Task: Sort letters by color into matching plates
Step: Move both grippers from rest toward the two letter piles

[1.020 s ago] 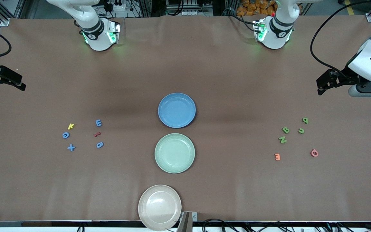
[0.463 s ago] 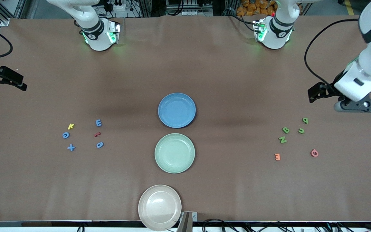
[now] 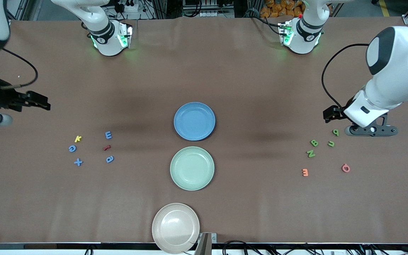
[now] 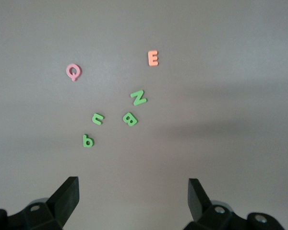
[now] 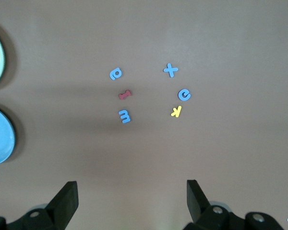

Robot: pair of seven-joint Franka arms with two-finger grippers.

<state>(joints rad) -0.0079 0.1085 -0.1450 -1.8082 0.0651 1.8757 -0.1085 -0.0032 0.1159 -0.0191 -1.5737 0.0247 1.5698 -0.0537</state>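
A brown table covering spreads smooth across the whole work surface; black cables trail along the table's edge nearest the front camera; a small metal bracket stands at that same edge; orange objects sit heaped above the table's top edge, too small to identify

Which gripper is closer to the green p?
Left. The left gripper hangs open high above the table, nearer the green p; the right gripper, open, is at the table's right-arm end.
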